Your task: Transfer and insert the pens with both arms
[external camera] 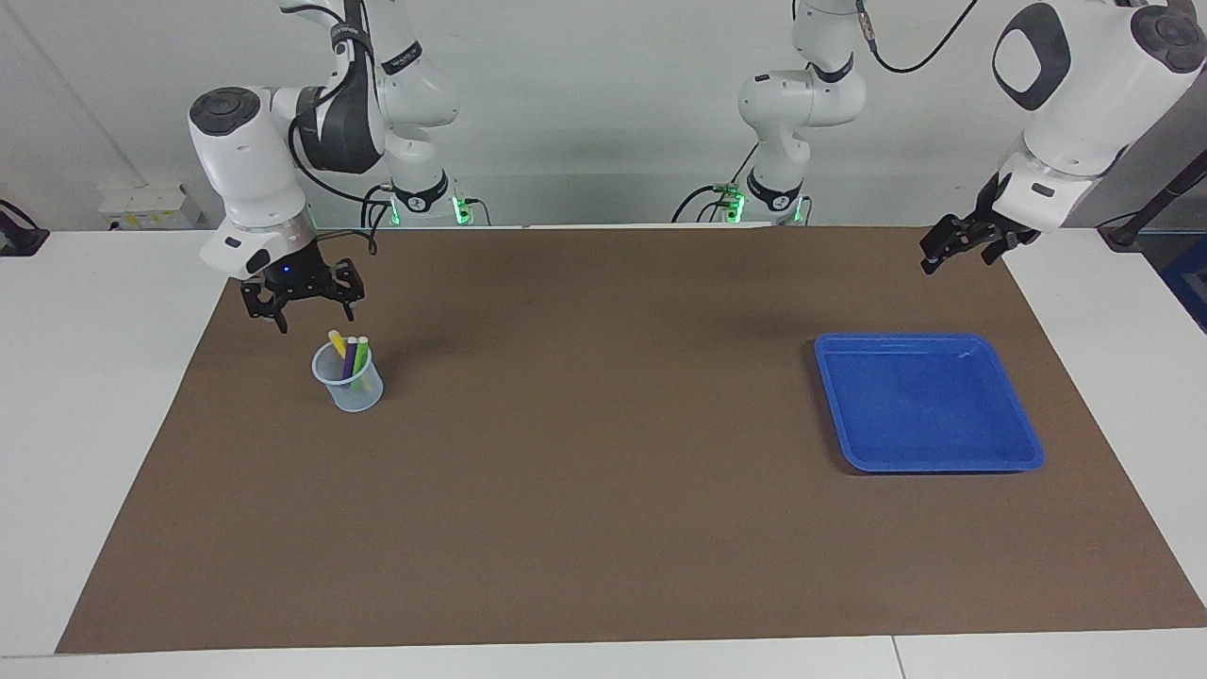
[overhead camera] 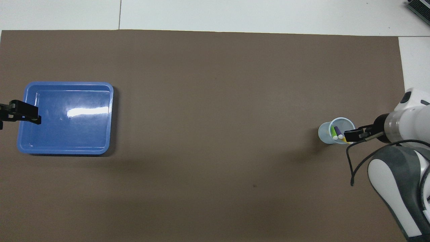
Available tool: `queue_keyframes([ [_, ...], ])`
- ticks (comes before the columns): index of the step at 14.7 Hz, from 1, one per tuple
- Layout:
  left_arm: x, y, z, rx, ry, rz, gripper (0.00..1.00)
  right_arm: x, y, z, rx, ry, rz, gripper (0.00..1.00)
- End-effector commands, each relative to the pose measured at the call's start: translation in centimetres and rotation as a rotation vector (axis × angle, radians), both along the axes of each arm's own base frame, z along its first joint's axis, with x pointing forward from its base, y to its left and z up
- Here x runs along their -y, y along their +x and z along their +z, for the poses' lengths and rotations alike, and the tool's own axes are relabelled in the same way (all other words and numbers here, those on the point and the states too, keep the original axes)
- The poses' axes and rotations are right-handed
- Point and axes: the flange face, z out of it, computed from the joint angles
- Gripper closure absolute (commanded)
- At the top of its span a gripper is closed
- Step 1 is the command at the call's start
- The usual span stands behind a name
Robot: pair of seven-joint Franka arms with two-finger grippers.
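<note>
Standing upright together in a small clear plastic cup [external camera: 348, 379], the three pens show their pale ends above its rim: the yellow pen [external camera: 337, 343] leans toward the right arm's end of the table, the purple pen [external camera: 350, 356] sits in the middle, and the bright green pen [external camera: 361, 358] is on the side toward the table's centre. That cup rests on the brown mat [external camera: 603, 471] toward the right arm's end of the table, and serves as the landmark for everything else. Just above the cup and slightly off it toward the robots hangs the right gripper [external camera: 304, 302], raised clear of the pen tops, its fingers spread apart and holding nothing; in the overhead view its black tip overlaps the cup's edge, but the facing view shows a gap between them. Well apart from the cup, toward the left arm's end of the table, lies a blue tray [external camera: 1023, 443] flat on the mat, with nothing visible inside it. The left gripper [external camera: 943, 253] is up in the air over the mat's edge beside that tray, well away from the cup; its fingers are parted. White tabletop [external camera: 94, 377] borders the mat on three sides.
</note>
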Motion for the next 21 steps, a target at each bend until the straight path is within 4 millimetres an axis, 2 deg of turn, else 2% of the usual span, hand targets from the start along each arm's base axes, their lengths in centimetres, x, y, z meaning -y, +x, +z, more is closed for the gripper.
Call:
queue_keyframes([
  [1,-0.1,-0.2,-0.2,-0.008,0.004,0.001,0.00,-0.1,1.8,2.2,-0.025,-0.005,-0.022,0.00],
  [6,-0.2,-0.4,0.4,0.002,0.004,0.003,0.00,-0.3,2.7,5.3,-0.026,-0.002,-0.025,0.00],
  [10,0.0,-0.4,0.4,0.002,0.004,-0.002,0.00,-0.4,3.7,8.7,-0.020,0.006,-0.032,0.00],
  [12,0.0,-0.4,0.5,0.004,0.004,-0.002,0.00,-0.7,4.0,10.2,-0.008,0.039,-0.038,0.00],
  [15,0.0,-0.4,0.5,0.004,0.004,-0.002,0.00,-1.7,4.3,11.1,0.003,0.071,-0.030,0.00],
  [16,0.0,-0.4,0.5,0.004,0.004,-0.002,0.00,-1.7,4.3,12.3,0.013,0.071,-0.029,0.00],
  [19,0.1,-0.4,0.5,0.004,0.004,-0.003,0.00,-0.7,5.0,14.7,-0.012,0.074,-0.053,0.00],
  [21,0.2,-0.4,0.5,0.004,0.004,-0.005,0.00,0.1,5.3,14.7,-0.021,0.101,-0.106,0.00],
])
